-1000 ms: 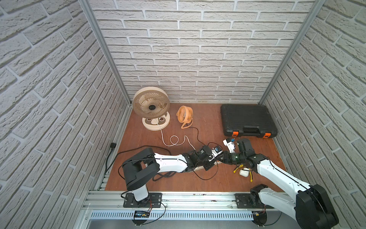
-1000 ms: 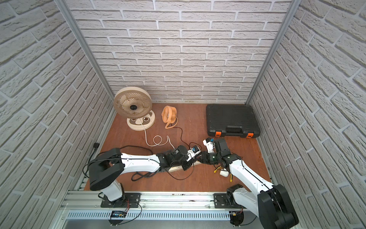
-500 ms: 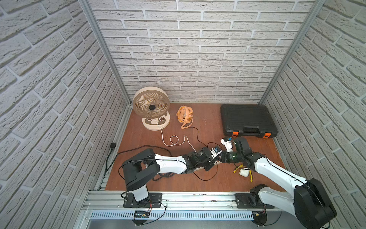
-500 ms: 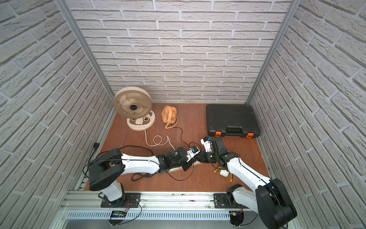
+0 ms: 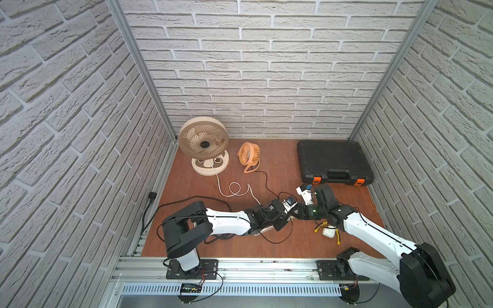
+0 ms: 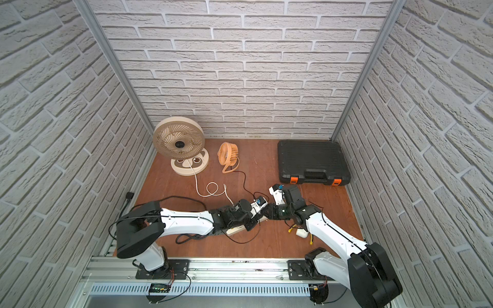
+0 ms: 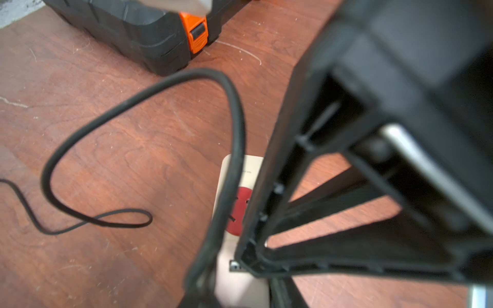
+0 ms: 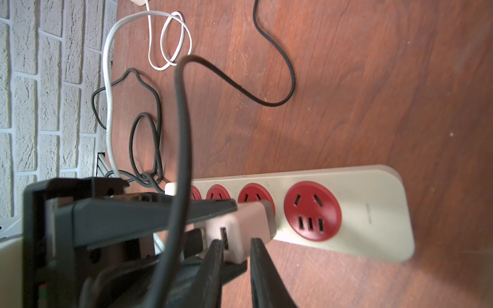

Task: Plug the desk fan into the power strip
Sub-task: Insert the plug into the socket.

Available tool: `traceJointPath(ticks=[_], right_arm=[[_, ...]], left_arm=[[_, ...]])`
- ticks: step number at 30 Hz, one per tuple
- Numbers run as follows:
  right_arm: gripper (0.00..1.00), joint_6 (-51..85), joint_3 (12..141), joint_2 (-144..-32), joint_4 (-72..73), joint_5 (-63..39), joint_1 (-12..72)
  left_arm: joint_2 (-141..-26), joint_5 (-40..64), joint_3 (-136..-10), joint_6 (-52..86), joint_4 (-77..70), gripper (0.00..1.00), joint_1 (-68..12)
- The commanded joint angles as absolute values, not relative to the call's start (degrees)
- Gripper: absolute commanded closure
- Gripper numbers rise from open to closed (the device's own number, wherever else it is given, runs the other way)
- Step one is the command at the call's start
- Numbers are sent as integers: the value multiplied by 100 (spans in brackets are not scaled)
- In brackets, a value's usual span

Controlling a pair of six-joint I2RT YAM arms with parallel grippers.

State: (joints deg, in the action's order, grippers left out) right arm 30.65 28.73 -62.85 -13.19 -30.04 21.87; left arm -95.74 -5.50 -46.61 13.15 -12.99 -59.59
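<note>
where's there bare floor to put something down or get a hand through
Bare board between the orange fan and the black case, and a strip along the front rail between the arm bases. Crowded: the middle, around the power strip and the looped cords.

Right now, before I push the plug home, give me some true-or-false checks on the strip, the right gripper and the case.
1. The cream power strip with four red sockets lies flat on the brown wooden tabletop. True.
2. Its end red socket, farthest from the cord, is occupied. False: it is empty.
3. The right gripper straddles a pale adapter block. False: the left one does.
4. The black plastic case with orange latches stands open. False: it is shut.
</note>
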Motion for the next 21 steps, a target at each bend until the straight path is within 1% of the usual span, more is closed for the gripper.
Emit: traceJointPath(ticks=[1,7,14,21], right_arm=[[76,2979,2953,-6147,-1656,-3130,2281],[76,2972,2994,-6095,-1704,-3133,2297],[76,2962,3045,-6112,-1707,-3139,2302],[75,2961,3067,-6140,-1671,-3146,2303]], left_arm=[[-9811,-860,-4428,1437,1041,92,-5779],[-9816,-787,-4792,1214,1216,89,-5677],[-9727,-702,-4954,1151,1306,77,-5589],[-9554,-592,-5034,1126,1358,69,-5514]])
